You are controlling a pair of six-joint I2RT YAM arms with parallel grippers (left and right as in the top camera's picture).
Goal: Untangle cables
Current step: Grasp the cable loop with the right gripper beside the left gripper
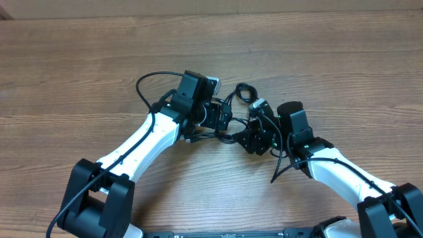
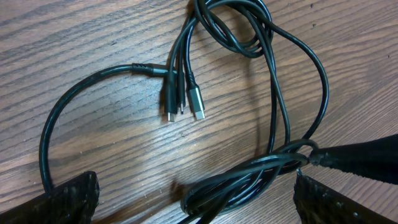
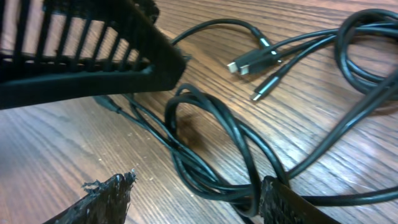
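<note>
Left hand [image 2: 196, 205], right hand [image 3: 196, 196], both spread

surface: brown wood-grain table [image 1: 79, 59] | light: soft, seemingly from above | shadows: faint

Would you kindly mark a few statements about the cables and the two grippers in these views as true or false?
1. The cables are white. False: they are black.
2. Three plug ends lie side by side on the table. True.
3. The left gripper is shut on a cable. False: its jaws stand wide open and clamp nothing.
4. The cables loop and cross over one another. True.
5. The right gripper waits at the table's edge, far from the cables. False: it is right at the tangle, close to the left gripper.
</note>
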